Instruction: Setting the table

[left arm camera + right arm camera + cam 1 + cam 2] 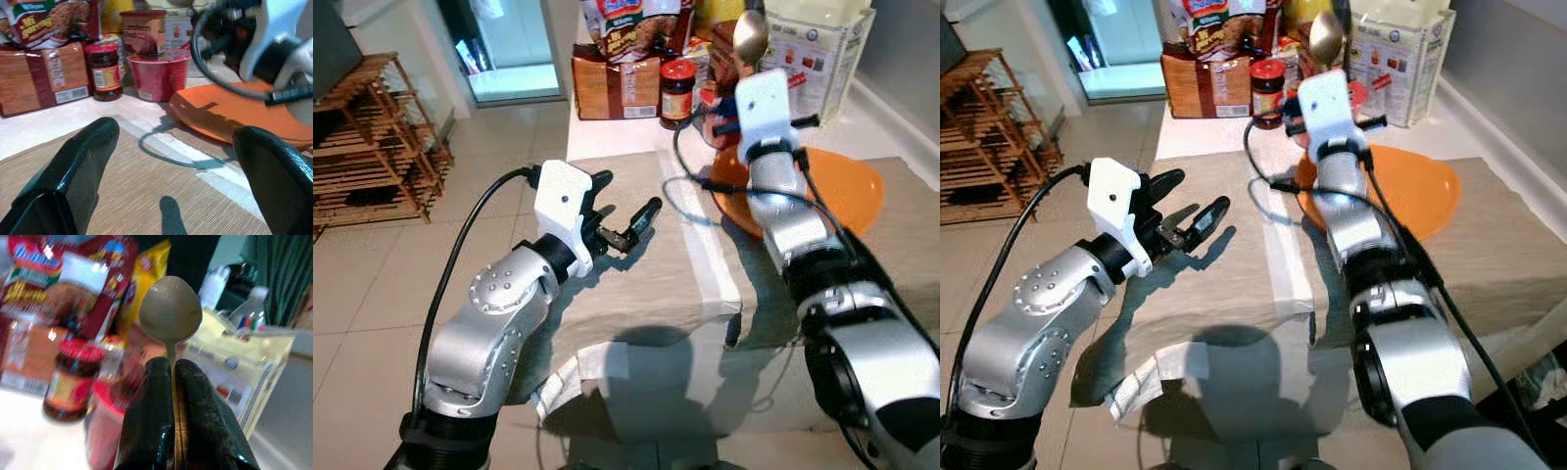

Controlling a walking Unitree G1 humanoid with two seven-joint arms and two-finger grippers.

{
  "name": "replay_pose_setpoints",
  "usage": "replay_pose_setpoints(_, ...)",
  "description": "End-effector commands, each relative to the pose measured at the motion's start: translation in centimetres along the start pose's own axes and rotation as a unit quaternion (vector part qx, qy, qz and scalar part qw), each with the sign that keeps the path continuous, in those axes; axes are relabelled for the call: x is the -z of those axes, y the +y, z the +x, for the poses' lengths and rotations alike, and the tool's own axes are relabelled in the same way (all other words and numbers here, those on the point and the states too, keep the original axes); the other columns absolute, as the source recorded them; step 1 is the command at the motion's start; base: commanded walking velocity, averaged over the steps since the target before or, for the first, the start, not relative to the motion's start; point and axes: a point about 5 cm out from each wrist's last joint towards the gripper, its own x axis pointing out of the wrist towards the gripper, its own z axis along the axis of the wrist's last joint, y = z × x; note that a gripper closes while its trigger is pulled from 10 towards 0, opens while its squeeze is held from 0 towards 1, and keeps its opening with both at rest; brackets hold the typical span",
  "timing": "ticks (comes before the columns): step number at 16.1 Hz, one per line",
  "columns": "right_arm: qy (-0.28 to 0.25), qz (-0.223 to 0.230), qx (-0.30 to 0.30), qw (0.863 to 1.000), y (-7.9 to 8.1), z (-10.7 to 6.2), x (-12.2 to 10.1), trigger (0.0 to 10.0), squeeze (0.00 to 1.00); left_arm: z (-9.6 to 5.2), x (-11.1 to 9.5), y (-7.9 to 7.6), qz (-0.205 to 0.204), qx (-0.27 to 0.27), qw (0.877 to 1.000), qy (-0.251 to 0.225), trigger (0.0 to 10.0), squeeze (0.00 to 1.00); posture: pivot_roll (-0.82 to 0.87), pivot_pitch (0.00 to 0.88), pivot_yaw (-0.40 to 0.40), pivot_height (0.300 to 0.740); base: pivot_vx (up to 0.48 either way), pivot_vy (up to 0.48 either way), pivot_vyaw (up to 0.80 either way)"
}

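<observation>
Holding a spoon (170,313) upright, the right gripper (173,377) has both black fingers pressed together on the handle, bowl end pointing up past the fingertips. In the head views this gripper sits above the far left edge of the orange bowl (847,191), which rests on the right-hand beige placemat (911,255).

Left gripper (625,217) hovers over the left beige placemat (646,284), fingers spread wide apart, nothing between them. A white strip of table (710,245) separates the two mats; the near edge of the left mat hangs crumpled off the table.

Far side of table: brown noodle box (617,88), red-lidded jar (677,93) just right of it, a red cup (159,76) beside the jar, and a white carton (822,59) farther right. Black cable (690,181) loops from the right wrist down across the mat.

Left of the table, on the tiled floor: a wooden slatted rack (372,147).
</observation>
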Motion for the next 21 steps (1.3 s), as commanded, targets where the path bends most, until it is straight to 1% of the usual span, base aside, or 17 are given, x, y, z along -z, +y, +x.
replay_pose_setpoints(1,-0.001,-0.005,-0.006,1.000,0.3,-0.3,0.1,0.0,0.00,0.0,0.3,0.2,0.001,-0.010,1.000,0.004,10.0,0.00,-0.04,0.000,0.075,0.736,0.000,0.000,0.00)
replay_pose_setpoints(2,0.005,-0.005,-0.009,1.000,0.4,-0.7,0.6,0.0,0.00,0.0,0.4,0.2,-0.001,-0.010,1.000,0.003,10.0,0.00,-0.04,0.000,0.074,0.736,0.000,0.000,0.00)
replay_pose_setpoints(3,-0.001,-0.003,-0.012,1.000,0.5,-1.1,0.8,0.0,0.00,0.0,0.5,0.2,0.002,-0.011,1.000,0.003,10.0,0.00,-0.04,0.000,0.074,0.736,0.000,0.000,0.00)
replay_pose_setpoints(5,-0.021,0.002,-0.012,1.000,0.3,-1.7,0.5,0.0,0.00,0.0,0.7,0.3,0.009,-0.019,1.000,0.004,10.0,0.00,-0.04,0.000,0.073,0.736,0.000,0.000,0.00)
replay_pose_setpoints(7,-0.048,0.006,-0.014,0.999,0.6,-3.8,0.6,0.0,0.00,0.0,1.5,1.1,0.013,-0.056,0.998,0.012,10.0,0.00,-0.04,0.000,0.070,0.736,0.000,0.000,0.00)
replay_pose_setpoints(8,-0.050,-0.001,-0.018,0.999,0.9,-5.0,1.1,0.0,0.00,-0.2,1.9,1.4,-0.002,-0.080,0.997,0.010,10.0,0.00,-0.05,0.000,0.068,0.736,0.000,0.000,0.00)
replay_pose_setpoints(9,-0.050,-0.004,-0.020,0.999,1.0,-5.5,1.4,0.0,0.00,-0.2,2.1,1.6,-0.009,-0.090,0.996,0.009,10.0,0.00,-0.05,0.000,0.068,0.736,0.000,0.000,0.00)
replay_pose_setpoints(11,-0.048,-0.006,-0.012,0.999,1.0,-7.7,2.3,0.0,0.00,-0.4,3.3,2.3,-0.023,-0.132,0.991,0.013,10.0,0.00,-0.06,0.000,0.067,0.736,0.000,0.000,0.00)
replay_pose_setpoints(12,-0.044,-0.001,-0.013,0.999,1.1,-8.6,2.6,0.0,0.00,-0.6,3.9,2.6,-0.026,-0.148,0.988,0.016,10.0,0.00,-0.06,0.000,0.065,0.736,0.000,0.000,0.00)
replay_pose_setpoints(13,-0.046,0.007,-0.018,0.999,1.1,-9.6,2.8,0.0,0.00,-0.6,4.4,2.7,-0.040,-0.163,0.986,0.012,10.0,0.00,-0.06,0.000,0.064,0.736,0.000,0.000,0.00)
replay_pose_setpoints(14,-0.041,0.014,-0.021,0.999,1.1,-10.2,3.1,0.0,0.00,-0.6,4.6,2.8,-0.042,-0.171,0.984,0.015,10.0,0.00,-0.06,0.000,0.059,0.736,0.000,0.000,0.00)
replay_pose_setpoints(15,-0.039,0.013,-0.021,0.999,1.0,-10.5,3.3,0.0,0.00,-0.7,4.8,2.9,-0.032,-0.180,0.983,0.017,10.0,0.00,-0.07,0.000,0.056,0.736,0.000,0.000,0.00)
replay_pose_setpoints(17,-0.049,0.003,-0.020,0.999,0.7,-10.8,2.9,0.0,0.00,-0.8,5.1,3.0,-0.033,-0.190,0.981,0.013,10.0,0.00,-0.08,0.000,0.058,0.736,0.000,0.000,0.00)
replay_pose_setpoints(18,-0.065,-0.008,-0.015,0.998,0.4,-10.6,2.4,0.0,0.00,-0.7,5.1,2.9,-0.030,-0.186,0.982,0.006,10.0,0.00,-0.08,0.000,0.057,0.736,0.000,0.000,0.00)
replay_pose_setpoints(19,-0.092,-0.023,-0.008,0.995,0.1,-10.5,1.6,0.0,0.00,-0.5,5.0,2.8,-0.026,-0.186,0.982,0.000,10.0,0.00,-0.08,0.000,0.054,0.736,0.000,0.000,0.00)
replay_pose_setpoints(20,-0.108,-0.029,-0.005,0.994,-0.1,-10.4,1.1,0.0,0.00,-0.5,5.0,2.9,-0.028,-0.190,0.981,-0.003,10.0,0.00,-0.08,0.000,0.052,0.736,0.000,0.000,0.00)
replay_pose_setpoints(21,-0.111,-0.029,-0.002,0.993,-0.2,-10.5,0.9,0.0,0.00,-0.5,5.1,2.9,-0.027,-0.192,0.981,-0.004,10.0,0.00,-0.08,0.000,0.051,0.736,0.000,0.000,0.00)
